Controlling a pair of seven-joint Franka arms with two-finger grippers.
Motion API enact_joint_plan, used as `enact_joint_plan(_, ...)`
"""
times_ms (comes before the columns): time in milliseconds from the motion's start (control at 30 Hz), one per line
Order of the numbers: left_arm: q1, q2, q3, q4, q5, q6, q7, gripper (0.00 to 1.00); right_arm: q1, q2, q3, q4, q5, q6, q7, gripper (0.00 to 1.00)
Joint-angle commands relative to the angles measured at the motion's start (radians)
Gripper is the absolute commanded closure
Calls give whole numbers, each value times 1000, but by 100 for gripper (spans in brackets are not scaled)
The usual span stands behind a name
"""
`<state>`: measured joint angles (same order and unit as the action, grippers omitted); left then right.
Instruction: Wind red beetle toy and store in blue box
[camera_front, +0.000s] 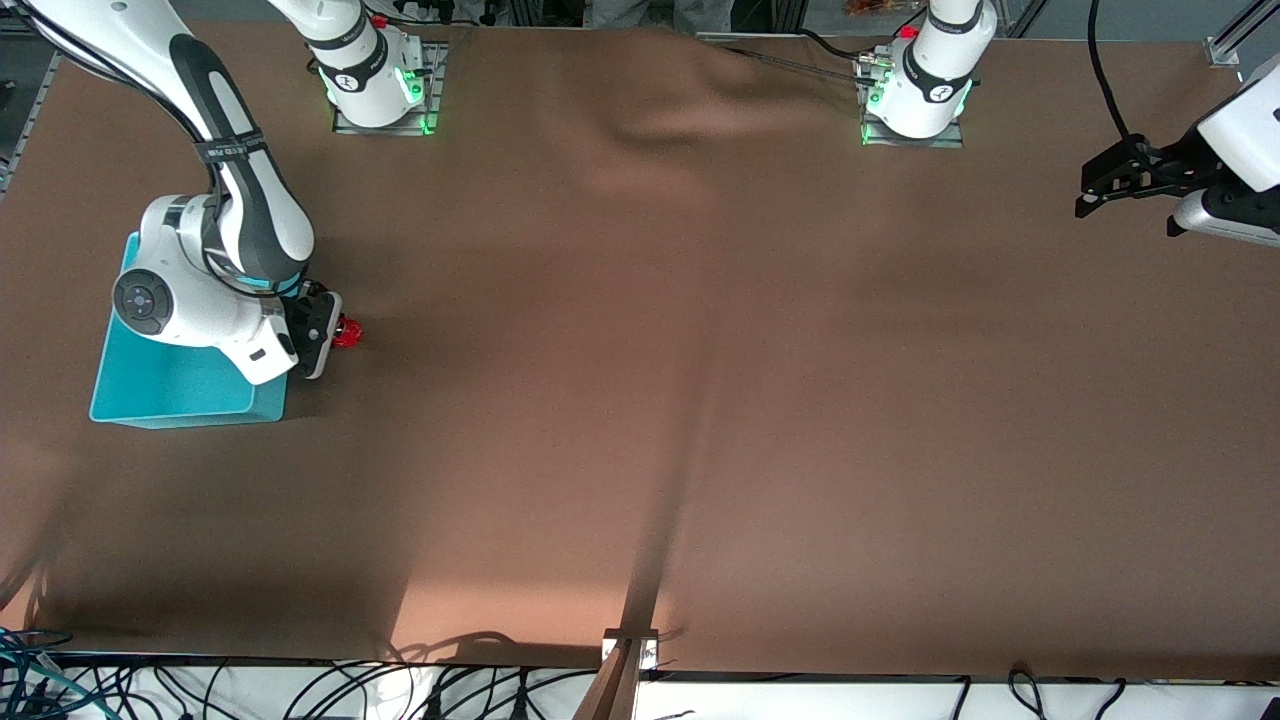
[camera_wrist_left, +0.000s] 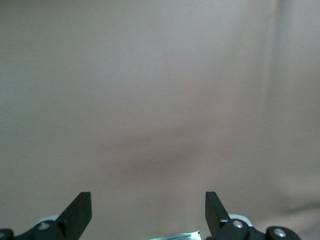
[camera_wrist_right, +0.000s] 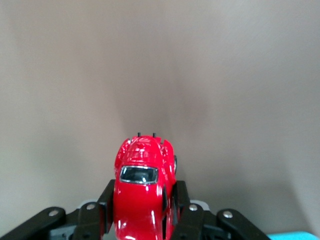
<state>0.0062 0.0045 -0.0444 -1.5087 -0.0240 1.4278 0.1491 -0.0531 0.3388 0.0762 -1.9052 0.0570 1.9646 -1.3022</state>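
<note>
The red beetle toy (camera_front: 347, 331) is being gripped between the two fingers of the right gripper (camera_front: 338, 333), which are pressed against the car's sides, as is seen plainly in the right wrist view, where the toy (camera_wrist_right: 142, 187) is sitting clamped in the right gripper (camera_wrist_right: 143, 205) with its dark window facing the camera. In the front view the toy is being held well above the brown table (camera_front: 700, 400), just beside the blue box (camera_front: 180, 385) on the side toward the left arm's end of the table. The blue box is resting on the table near the right arm's end, and part of it is being covered in that view by the right arm's wrist. A corner of the box (camera_wrist_right: 295, 236) is also being shown in the right wrist view. The left gripper (camera_front: 1105, 185) is being kept waiting over the left arm's end of the table, well apart from the toy and box. Its fingers are being held spread wide, with nothing between them, as the left wrist view of the left gripper (camera_wrist_left: 148, 212) is showing.
</note>
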Motion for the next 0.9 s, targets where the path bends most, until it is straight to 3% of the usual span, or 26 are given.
enact_joint_plan(0,-6,2,14,21,-7,-15,4,0,-16,-4,-18,178,21,-214,-49,100)
enact_joint_plan(467,-6,0,6,61,-8,-21,0,0,-22,-44,-254,178,21,-329,-339,100)
enact_joint_plan(867,-3,3,14,62,-2,-13,-8,0,-22,-60,-374,-67,23,-155,-462,100)
